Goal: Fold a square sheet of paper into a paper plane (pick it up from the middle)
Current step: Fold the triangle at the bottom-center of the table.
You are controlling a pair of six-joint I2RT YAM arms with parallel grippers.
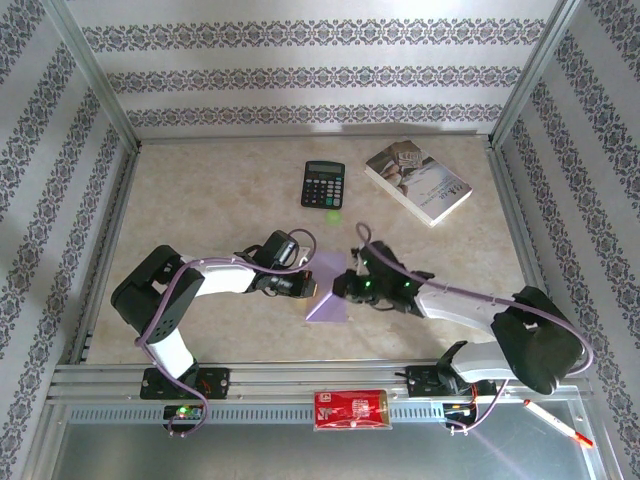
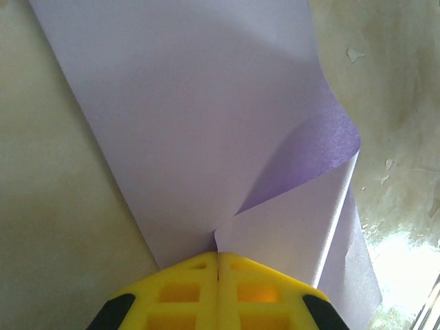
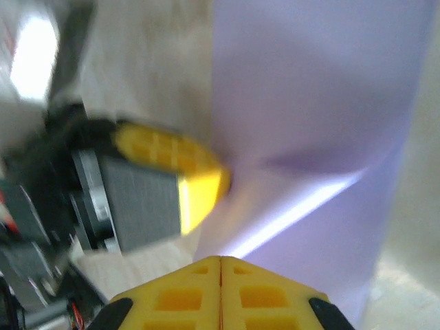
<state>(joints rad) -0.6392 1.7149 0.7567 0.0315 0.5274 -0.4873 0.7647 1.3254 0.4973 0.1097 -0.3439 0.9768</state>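
Left gripper (image 2: 218, 256) clamped shut on lilac paper sheet (image 2: 192, 124) edge, bottom centre; flap curls over at right. Right gripper (image 3: 221, 260) closed too, tips at sheet, grip unclear

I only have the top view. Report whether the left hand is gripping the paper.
Observer: In the left wrist view, the left hand is shut on the edge of the paper, pinching it at the fingertips.
Operator: Describe how the paper lies there.
Observer: It is not flat. Beside the pinch, one corner curls up and over, showing a darker purple face.
Operator: Now the other arm.
Observer: The right wrist view is blurred. The right hand is shut, close to the paper's right edge. I cannot tell whether it grips the paper.
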